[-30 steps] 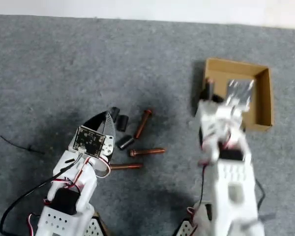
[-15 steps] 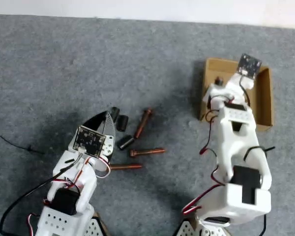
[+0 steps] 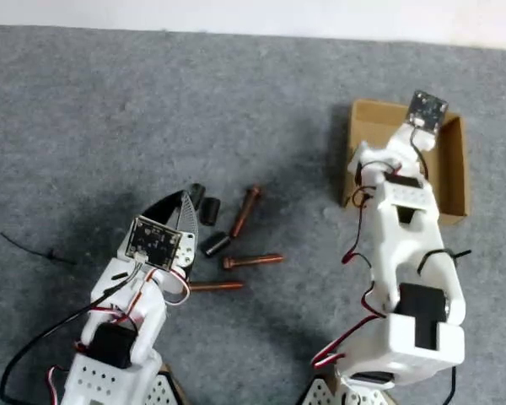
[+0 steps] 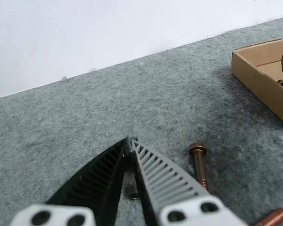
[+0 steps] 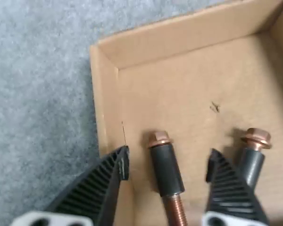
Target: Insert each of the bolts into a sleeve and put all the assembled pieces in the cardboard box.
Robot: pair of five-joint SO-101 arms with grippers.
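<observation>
Two claws tracked | right claw (image 5: 169, 157) is held spread wide over the cardboard box (image 5: 179, 33), a sleeved bolt (image 5: 166, 169) lying free in its gap, a second sleeved bolt (image 5: 252, 160) beside | left claw (image 4: 130, 141) is pinched shut over the desk (image 3: 84, 101), three loose bolts (image 3: 253, 261) and three bare sleeves (image 3: 210, 210) scattered near

Cardboard box (image 5: 179, 37) on grey carpet (image 5: 37, 94), right gripper (image 5: 169, 154) spread wide over it, one sleeved bolt (image 5: 166, 172) lying between its fingers, second sleeved bolt (image 5: 253, 162) just beside one finger.
</observation>
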